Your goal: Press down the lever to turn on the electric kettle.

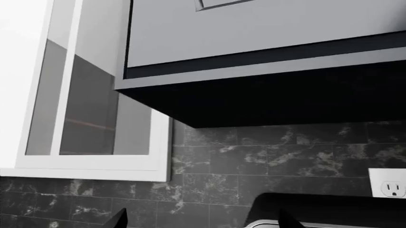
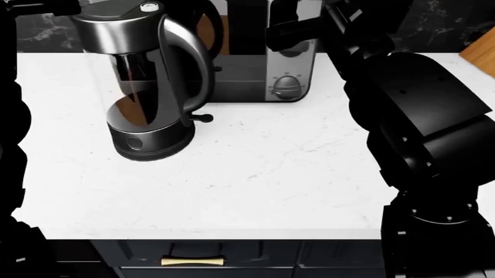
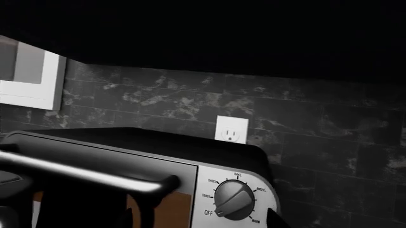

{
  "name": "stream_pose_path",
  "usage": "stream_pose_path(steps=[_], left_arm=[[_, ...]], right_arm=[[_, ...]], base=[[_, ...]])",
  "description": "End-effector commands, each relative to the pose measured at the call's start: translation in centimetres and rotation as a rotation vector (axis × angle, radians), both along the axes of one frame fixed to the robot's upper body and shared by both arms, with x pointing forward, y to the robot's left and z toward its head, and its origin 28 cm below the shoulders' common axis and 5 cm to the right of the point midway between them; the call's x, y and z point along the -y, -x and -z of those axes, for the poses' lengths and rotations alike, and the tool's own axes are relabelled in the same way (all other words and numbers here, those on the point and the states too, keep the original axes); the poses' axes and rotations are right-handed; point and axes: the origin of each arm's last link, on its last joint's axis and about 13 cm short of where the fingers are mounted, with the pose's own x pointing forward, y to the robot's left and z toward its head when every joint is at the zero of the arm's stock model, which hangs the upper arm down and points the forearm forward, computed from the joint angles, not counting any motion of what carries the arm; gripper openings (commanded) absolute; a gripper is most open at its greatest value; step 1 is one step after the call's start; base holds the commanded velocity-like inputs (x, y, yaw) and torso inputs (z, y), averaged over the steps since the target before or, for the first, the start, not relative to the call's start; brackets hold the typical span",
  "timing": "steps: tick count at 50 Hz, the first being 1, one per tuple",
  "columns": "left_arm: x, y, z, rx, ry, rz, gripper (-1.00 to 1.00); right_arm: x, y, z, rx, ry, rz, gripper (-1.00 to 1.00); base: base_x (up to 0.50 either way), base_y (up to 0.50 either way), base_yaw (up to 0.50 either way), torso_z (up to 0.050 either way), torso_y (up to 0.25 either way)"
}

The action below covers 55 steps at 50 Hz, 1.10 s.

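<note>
your kettle (image 2: 150, 81) stands upright on the white desk (image 2: 263, 174), toward the left and rear in the head view, its dark round base (image 2: 147, 138) flat on the top. the steel lid (image 2: 124, 26) carries a small white button (image 2: 148, 7), and the loop handle (image 2: 197, 61) curves down the side facing the oven (image 2: 267, 63). the lever (image 2: 201, 118) sticks out sideways low on the kettle, just under the foot of the handle, a short black stub with a rounded tip, pointing toward the middle of the desk. nothing touches it.

the oven sits just behind and to the right of the kettle, against the dark marbled wall (image 1: 254, 166); 2 dials show on its silver panel in the head view.

your right arm (image 2: 418, 110) rises over the desk's right side and reaches back above the oven. its wrist view looks along the oven's top and door bar (image 3: 82, 173), with a dial (image 3: 233, 202) and a wall outlet (image 3: 231, 129) beyond; 2 dark fingertips peek in well apart, so that gripper is spread.

your left arm (image 2: 11, 133) runs up the left edge of the head view. its wrist view points up at a cabinet (image 1: 266, 42), a white window frame (image 1: 95, 164) and an outlet (image 1: 388, 183). 2 fingertips (image 1: 117, 219) show well apart, so the left gripper (image 1: 201, 221) is spread, holding nothing.
</note>
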Motion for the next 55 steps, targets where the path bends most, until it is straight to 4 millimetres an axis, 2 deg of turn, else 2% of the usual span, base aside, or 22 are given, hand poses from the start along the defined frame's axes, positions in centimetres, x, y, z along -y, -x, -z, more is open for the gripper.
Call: stream_pose_path(steps=[1, 55], left_arm=[[0.03, -0.04, 0.01, 0.0, 0.0, 0.001, 1.0], [0.17, -0.17, 0.19, 0.001, 0.006, 0.006, 1.0]], right_arm=[[-0.04, -0.07, 0.01, 0.001, 0.001, 0.0, 1.0], [0.07, 0.07, -0.02, 0.002, -0.003, 0.008, 1.0]], base=[[0.0, 0.1, 0.0, 0.0, 0.0], [0.0, 0.09, 0.0, 0.0, 0.0]])
